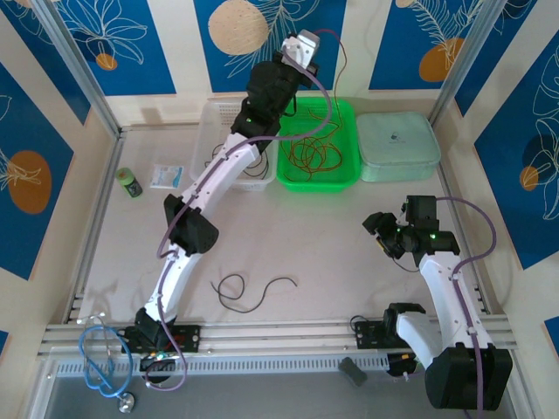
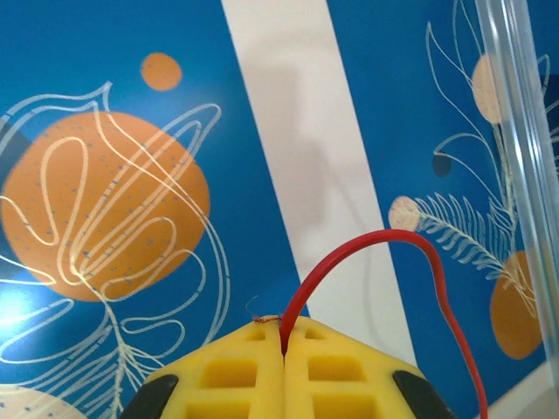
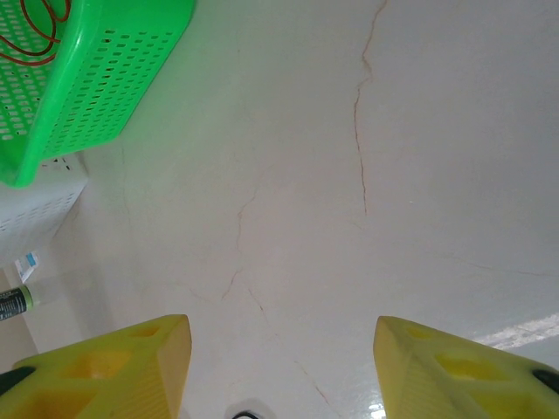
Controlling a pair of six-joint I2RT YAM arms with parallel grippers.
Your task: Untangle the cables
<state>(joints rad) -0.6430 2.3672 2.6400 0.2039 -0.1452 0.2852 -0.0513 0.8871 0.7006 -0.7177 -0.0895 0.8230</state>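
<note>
Red wire (image 2: 384, 234) arcs out at twelve o'clock from the left pincer (image 2: 284, 336), whose yellow pads (image 2: 227, 375) clamp it. More cables (image 1: 316, 155) lie tangled in the green basket (image 1: 319, 184); one dark cable (image 1: 253, 295) curls on the counter (image 1: 306, 236) at its seven o'clock. The right pincer (image 3: 279, 349) hangs over the counter, jaws apart, basket at ten o'clock.
</note>
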